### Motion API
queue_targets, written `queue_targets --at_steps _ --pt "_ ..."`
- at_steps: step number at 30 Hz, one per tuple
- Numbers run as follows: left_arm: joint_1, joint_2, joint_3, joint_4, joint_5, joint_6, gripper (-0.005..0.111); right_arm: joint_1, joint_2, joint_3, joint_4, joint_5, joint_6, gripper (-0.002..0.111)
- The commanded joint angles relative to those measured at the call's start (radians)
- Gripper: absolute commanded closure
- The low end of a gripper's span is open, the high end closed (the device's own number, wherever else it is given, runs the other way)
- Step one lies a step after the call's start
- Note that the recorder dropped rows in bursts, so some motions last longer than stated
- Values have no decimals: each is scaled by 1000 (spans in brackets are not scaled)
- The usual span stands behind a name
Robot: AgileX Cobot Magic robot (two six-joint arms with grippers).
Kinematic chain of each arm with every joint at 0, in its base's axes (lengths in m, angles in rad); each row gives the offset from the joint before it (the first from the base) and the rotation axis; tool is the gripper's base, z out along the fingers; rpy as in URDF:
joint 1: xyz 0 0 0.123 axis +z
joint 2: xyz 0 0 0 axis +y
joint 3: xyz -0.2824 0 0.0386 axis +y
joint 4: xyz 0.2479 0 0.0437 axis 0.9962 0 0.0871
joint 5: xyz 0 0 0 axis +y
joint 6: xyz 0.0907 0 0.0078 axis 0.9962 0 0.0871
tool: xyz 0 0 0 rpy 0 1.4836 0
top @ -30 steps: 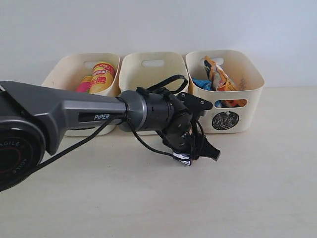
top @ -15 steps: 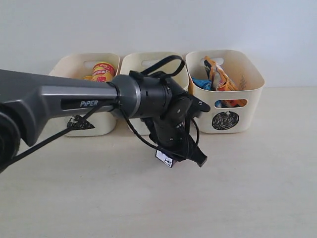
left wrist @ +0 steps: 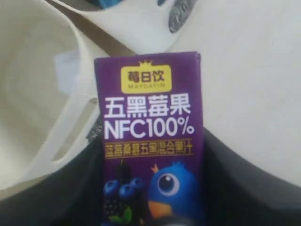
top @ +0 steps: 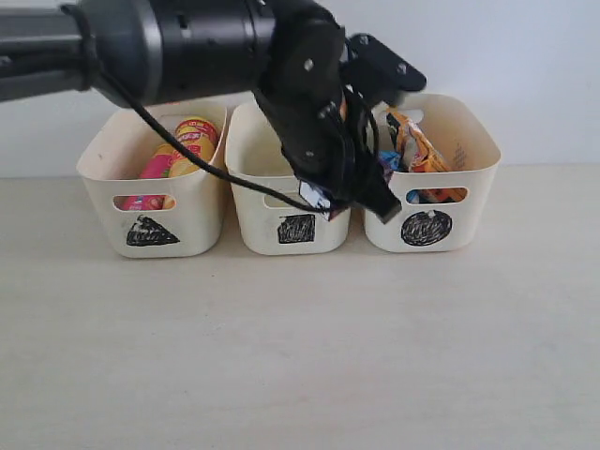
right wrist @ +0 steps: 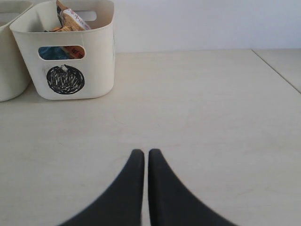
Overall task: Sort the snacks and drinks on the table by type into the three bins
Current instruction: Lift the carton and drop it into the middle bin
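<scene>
Left gripper point(top: 349, 195): jaws partly apart and clamped on the sides of the purple juice carton point(left wrist: 150, 136), which hangs in the air at the front rim of the square-marked bin point(top: 267, 225). Right gripper point(right wrist: 142, 153): fingers pressed together with nothing between them, over the table point(right wrist: 211, 117), past the circle-marked bin point(right wrist: 94, 70) on the side away from the square-marked bin.

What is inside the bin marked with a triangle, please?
The triangle bin holds a yellow chip tube and a pink chip tube. Anything lower down is hidden by the bin's front wall.
</scene>
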Motion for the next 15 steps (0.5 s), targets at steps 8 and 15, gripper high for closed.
queue_targets --at_steps 8,15 --pt "163 -79 -1 17 -253 -46 103 -4 -5 4 -2 -8 0 108" --pt "261 -11 -21 11 -419 -125 103 -4 -5 4 -2 -8 0 108"
